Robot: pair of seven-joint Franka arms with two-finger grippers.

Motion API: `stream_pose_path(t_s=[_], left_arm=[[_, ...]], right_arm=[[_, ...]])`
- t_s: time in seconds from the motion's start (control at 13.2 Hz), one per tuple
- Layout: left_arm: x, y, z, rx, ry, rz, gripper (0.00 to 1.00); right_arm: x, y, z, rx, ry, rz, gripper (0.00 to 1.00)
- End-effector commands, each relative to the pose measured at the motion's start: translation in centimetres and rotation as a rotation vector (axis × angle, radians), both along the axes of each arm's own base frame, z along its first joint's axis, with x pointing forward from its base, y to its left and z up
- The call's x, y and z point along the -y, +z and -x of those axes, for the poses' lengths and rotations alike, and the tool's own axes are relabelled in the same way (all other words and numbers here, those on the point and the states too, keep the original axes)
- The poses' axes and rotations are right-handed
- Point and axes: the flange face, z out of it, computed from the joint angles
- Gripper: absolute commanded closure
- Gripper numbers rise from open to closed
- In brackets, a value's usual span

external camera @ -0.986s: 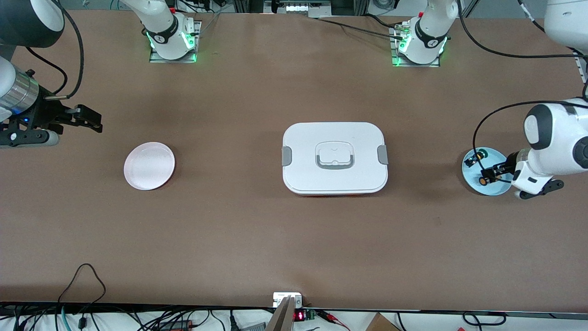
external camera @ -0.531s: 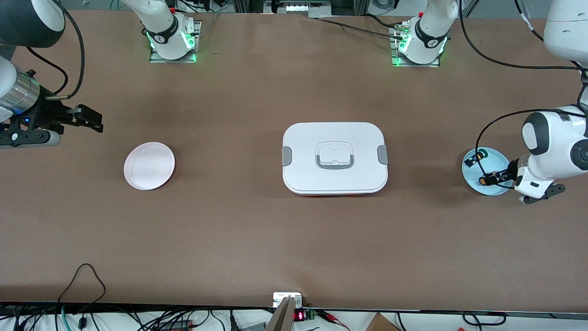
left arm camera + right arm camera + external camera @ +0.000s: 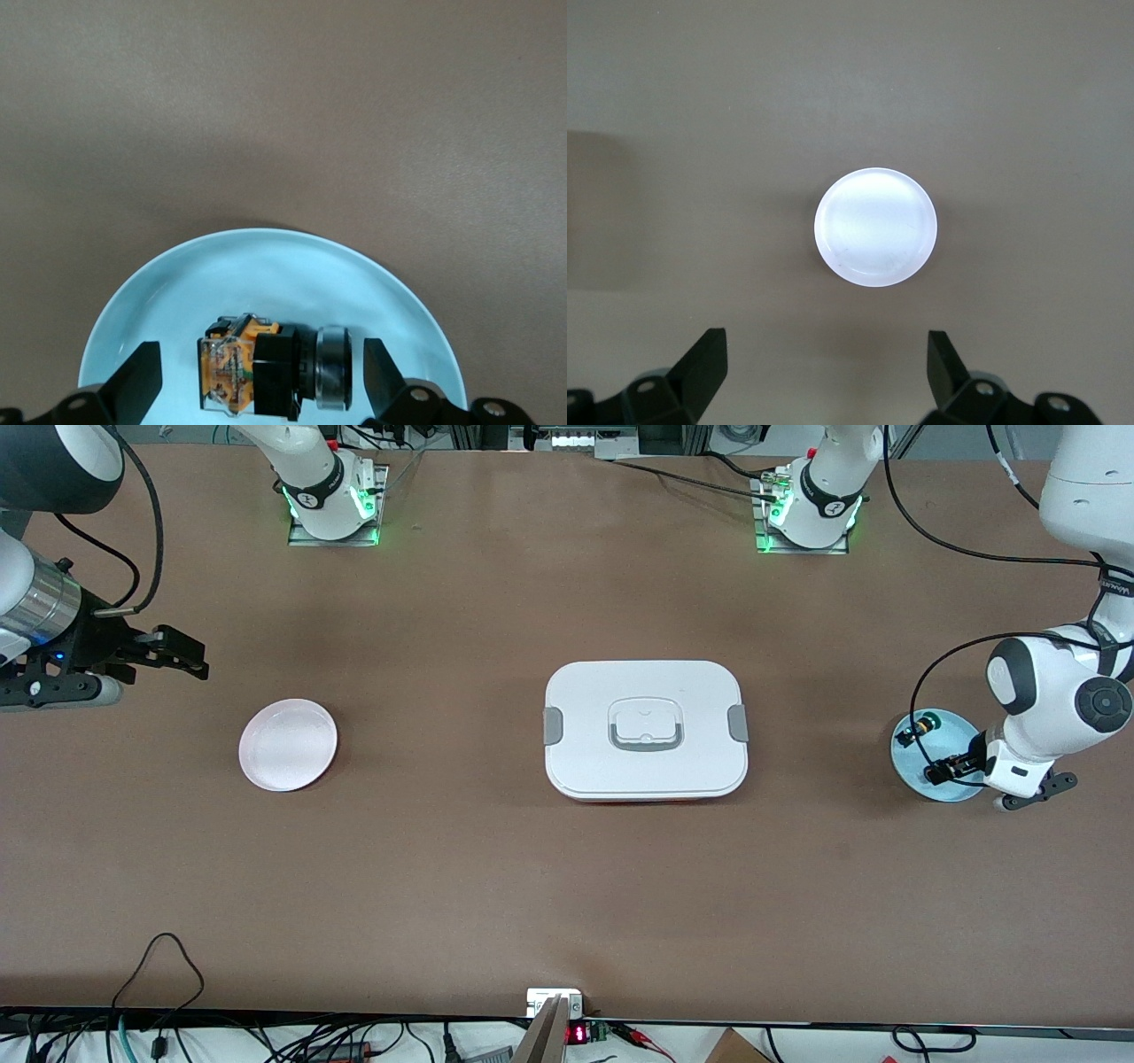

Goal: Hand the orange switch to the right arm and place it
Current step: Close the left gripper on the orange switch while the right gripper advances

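Note:
The orange switch (image 3: 275, 367) lies on its side on the light blue plate (image 3: 266, 266), black body and metal ring at one end, clear orange block at the other. My left gripper (image 3: 261, 382) is open and down over it, one finger (image 3: 140, 382) at each end, neither touching. At the left arm's end of the table, the same gripper (image 3: 950, 766) sits over the blue plate (image 3: 961, 731). My right gripper (image 3: 188, 657) hangs open and empty above the table at the right arm's end, with the pale pink plate (image 3: 874, 226) ahead of it.
A green-capped switch (image 3: 917, 727) lies on the blue plate, farther from the front camera than the left gripper. A white lidded box (image 3: 645, 729) stands mid-table. The pink plate (image 3: 288, 744) lies toward the right arm's end. Cables trail along the table's near edge.
My left gripper has come down and shifted over the orange switch. The right gripper drifted slightly toward the table's middle.

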Motion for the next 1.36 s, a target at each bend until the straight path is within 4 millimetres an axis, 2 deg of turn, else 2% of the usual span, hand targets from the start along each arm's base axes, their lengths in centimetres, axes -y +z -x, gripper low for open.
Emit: stream_pose_path(t_s=[0.0,0.15,0.3,0.53,0.76,0.83,1.06,1.29], left_arm=[[-0.1,-0.5,0.2,0.005,0.002,0.006,0.04],[0.1,-0.8,0.4,-0.002,0.001,0.009,0.05],[0.1,-1.2,0.5,-0.01,0.001,0.011,0.14],[0.2,-1.4,0.6,-0.016,-0.004,0.013,0.35],[0.4,-0.8,0.6,-0.055,-0.02,0.022,0.6],[0.6,0.4,0.5,-0.087,-0.021,0.026,0.69],[2.7,4.7,-1.0,-0.132,-0.064,0.043,0.73],[4.8,10.7,-2.8,-0.183,-0.121,0.07,0.77]], right_arm=[[-0.4,-0.9,-0.6,-0.024,0.007,-0.005,0.0],[-0.8,-1.0,-0.6,-0.023,0.015,0.0,0.0],[-1.6,-0.9,-0.6,-0.018,0.035,0.021,0.0],[-1.9,-0.8,-0.6,-0.012,0.044,0.022,0.0],[-1.9,-0.7,-0.7,-0.001,0.056,0.021,0.0],[-2.5,-1.0,-0.8,-0.003,0.067,0.021,0.0],[-3.7,-0.6,-0.6,0.007,0.102,0.019,0.0],[-4.4,-0.7,-0.5,0.005,0.11,0.008,0.0]])
